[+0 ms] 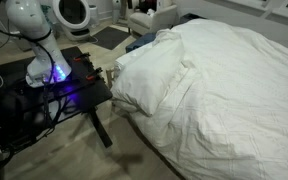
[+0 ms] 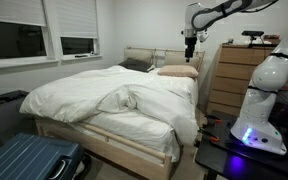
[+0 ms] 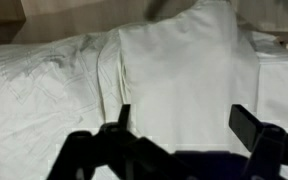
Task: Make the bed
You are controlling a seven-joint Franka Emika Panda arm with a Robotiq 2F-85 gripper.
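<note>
The bed (image 2: 104, 100) is the biggest thing in both exterior views, under a puffy white duvet (image 1: 234, 90) that is bunched and folded back near the middle. A tan pillow (image 2: 177, 71) lies at its head. In an exterior view my gripper (image 2: 189, 42) hangs from the raised arm well above that pillow end. In the wrist view the gripper (image 3: 184, 122) looks down on a smooth white rectangle of linen (image 3: 179, 70). It is open: the two dark fingers (image 3: 123, 115) stand far apart and only bedding shows between them.
A black table with blue-glowing electronics (image 1: 59, 85) carries the robot base (image 2: 264, 100) beside the bed. A wooden dresser (image 2: 234, 80) stands by the headboard (image 2: 144, 55). A blue suitcase (image 2: 29, 160) lies on the floor near the bed's foot.
</note>
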